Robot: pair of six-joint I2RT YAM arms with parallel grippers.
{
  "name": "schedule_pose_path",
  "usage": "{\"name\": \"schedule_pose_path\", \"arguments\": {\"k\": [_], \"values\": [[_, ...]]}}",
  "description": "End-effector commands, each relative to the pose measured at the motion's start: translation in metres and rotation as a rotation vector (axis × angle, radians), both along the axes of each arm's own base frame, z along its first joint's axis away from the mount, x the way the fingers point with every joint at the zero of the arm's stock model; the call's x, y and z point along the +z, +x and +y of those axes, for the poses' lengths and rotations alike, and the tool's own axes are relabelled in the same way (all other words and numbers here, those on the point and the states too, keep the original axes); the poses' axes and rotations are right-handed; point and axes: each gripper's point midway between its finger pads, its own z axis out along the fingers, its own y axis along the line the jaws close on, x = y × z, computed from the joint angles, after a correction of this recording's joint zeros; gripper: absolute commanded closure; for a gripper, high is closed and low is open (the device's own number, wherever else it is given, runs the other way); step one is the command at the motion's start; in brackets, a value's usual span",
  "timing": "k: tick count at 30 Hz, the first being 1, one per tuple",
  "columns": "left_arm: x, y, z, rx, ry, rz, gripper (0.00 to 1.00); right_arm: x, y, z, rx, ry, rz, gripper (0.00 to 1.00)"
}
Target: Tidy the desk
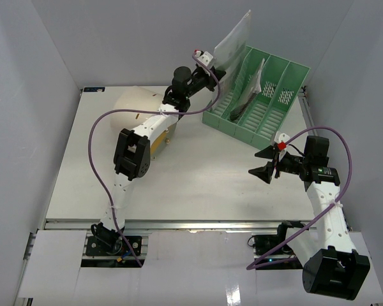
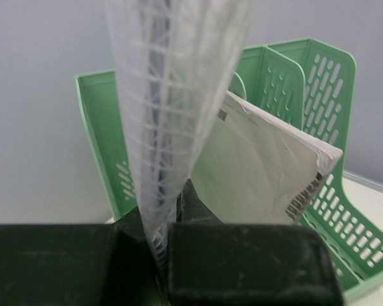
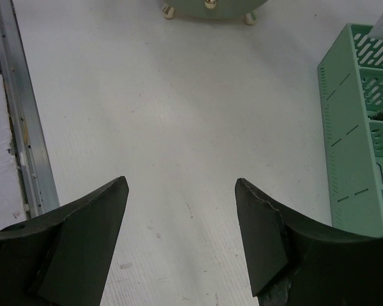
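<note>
The desk [image 1: 198, 175] is a white tabletop with a metal rail [image 1: 191, 224] along its front. My left gripper [image 1: 212, 69] is at the back, shut on the side edge of a translucent mesh pouch [image 1: 233, 37], which it holds upright over the left slot of the mint-green file rack [image 1: 287, 95]. In the left wrist view the pouch [image 2: 172, 95] rises from between my fingers [image 2: 161, 223]. Behind it a grey-white booklet [image 2: 262, 166] leans in the rack [image 2: 322, 89]. My right gripper [image 1: 263, 163] is open and empty above the desk's right side [image 3: 182, 182].
A cream cylindrical drawer box [image 1: 135, 104] stands at the back left, partly behind my left arm; its feet show in the right wrist view [image 3: 207, 6]. A dark item [image 1: 250, 95] sits in the rack's middle slot. The rack's front corner [image 3: 354, 140] is close to my right gripper.
</note>
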Motion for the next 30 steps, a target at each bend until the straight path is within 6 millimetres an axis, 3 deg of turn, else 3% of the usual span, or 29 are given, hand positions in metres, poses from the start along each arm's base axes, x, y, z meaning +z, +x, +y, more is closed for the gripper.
{"name": "schedule_pose_path", "arguments": {"k": [1,10,12,13,14,16,19,23,24,27,30], "values": [[0.048,-0.001,0.005,0.0,-0.067,-0.151,1.0,0.01,0.001,0.002,0.024,0.011,-0.051,0.25],[0.005,-0.004,0.011,0.021,-0.049,-0.111,0.97,0.009,0.001,0.002,0.023,0.006,-0.058,0.25],[0.005,-0.008,0.012,0.021,-0.057,-0.098,0.81,0.008,0.001,0.001,0.019,0.002,-0.059,0.25],[0.007,-0.009,0.013,0.02,-0.062,-0.093,0.6,0.008,0.002,0.001,0.018,0.0,-0.06,0.25],[0.01,-0.011,0.014,0.019,-0.068,-0.089,0.32,0.008,0.002,0.001,0.017,-0.002,-0.062,0.25],[0.02,-0.016,0.014,0.022,-0.073,-0.089,0.11,0.007,0.003,0.0,0.014,-0.006,-0.062,0.25],[0.047,-0.027,0.018,0.026,-0.079,-0.109,0.03,0.004,0.004,-0.001,0.005,-0.016,-0.061,0.25],[0.08,-0.042,0.021,0.016,-0.084,-0.136,0.02,0.001,0.006,-0.003,-0.006,-0.029,-0.062,0.25],[0.103,-0.049,0.026,0.019,-0.1,-0.163,0.02,0.0,0.008,-0.004,-0.013,-0.036,-0.061,0.24],[0.14,-0.069,0.039,0.037,-0.113,-0.175,0.02,-0.004,0.012,-0.008,-0.049,-0.043,-0.044,0.23],[0.158,-0.093,0.057,0.054,-0.097,-0.135,0.02,-0.006,0.022,-0.014,-0.113,-0.054,-0.028,0.19]]}}
